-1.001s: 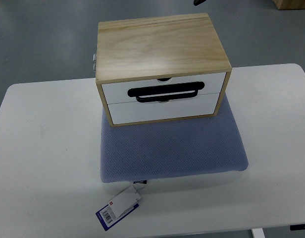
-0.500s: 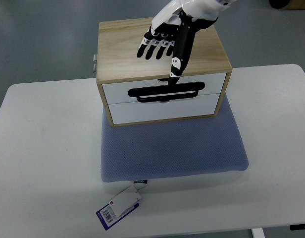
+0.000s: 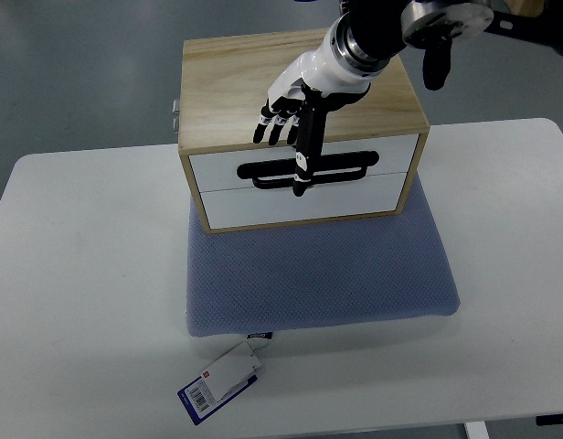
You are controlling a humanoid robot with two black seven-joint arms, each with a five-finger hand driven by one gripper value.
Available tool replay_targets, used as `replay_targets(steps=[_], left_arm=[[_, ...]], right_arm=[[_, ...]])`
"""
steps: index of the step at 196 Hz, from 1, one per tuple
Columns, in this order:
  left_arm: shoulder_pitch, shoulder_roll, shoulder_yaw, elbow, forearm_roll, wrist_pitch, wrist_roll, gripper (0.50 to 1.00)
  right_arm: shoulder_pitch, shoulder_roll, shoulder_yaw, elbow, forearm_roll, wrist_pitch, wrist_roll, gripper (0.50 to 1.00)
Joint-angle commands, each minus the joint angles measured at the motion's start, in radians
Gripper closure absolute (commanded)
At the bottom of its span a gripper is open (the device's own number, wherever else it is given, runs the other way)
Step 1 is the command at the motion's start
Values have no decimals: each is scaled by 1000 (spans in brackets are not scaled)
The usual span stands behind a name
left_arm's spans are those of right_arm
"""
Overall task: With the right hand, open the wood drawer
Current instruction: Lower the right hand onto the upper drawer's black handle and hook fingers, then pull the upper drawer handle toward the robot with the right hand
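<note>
A wooden box [image 3: 291, 78] with two white drawer fronts stands on a blue-grey mat [image 3: 318, 274]. Both drawers are closed. A black handle [image 3: 341, 171] lies across the seam between the upper drawer [image 3: 391, 151] and the lower drawer [image 3: 263, 206]. My right hand [image 3: 291, 137] reaches in from the top right over the box's front edge. Its fingers [image 3: 274, 128] are stretched downward and hold nothing. One long finger lies across the black handle. The other fingertips hang over the box's top front edge.
The mat lies on a white table [image 3: 80, 274]. A blue and white tag [image 3: 219, 382] hangs off the mat's front edge. A small metal fitting [image 3: 175, 114] sticks out on the box's left side. Grey floor lies beyond the table.
My right hand came into view over the box, then moved down and forward; its long finger now crosses the black handle. The drawers have not moved.
</note>
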Motion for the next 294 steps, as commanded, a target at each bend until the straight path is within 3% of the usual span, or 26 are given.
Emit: replay_targets(steps=[1, 56, 294], left_arm=[[0, 0, -1, 0, 0, 0, 0, 500], [0, 0, -1, 5, 0, 0, 0, 500], [0, 0, -2, 6, 0, 0, 0, 500]], right_arm=[[-18, 0, -2, 0, 3, -3, 0, 554], [-78, 20, -8, -9, -2, -60, 0, 554], [-181, 57, -52, -68, -103, -45, 0, 554]])
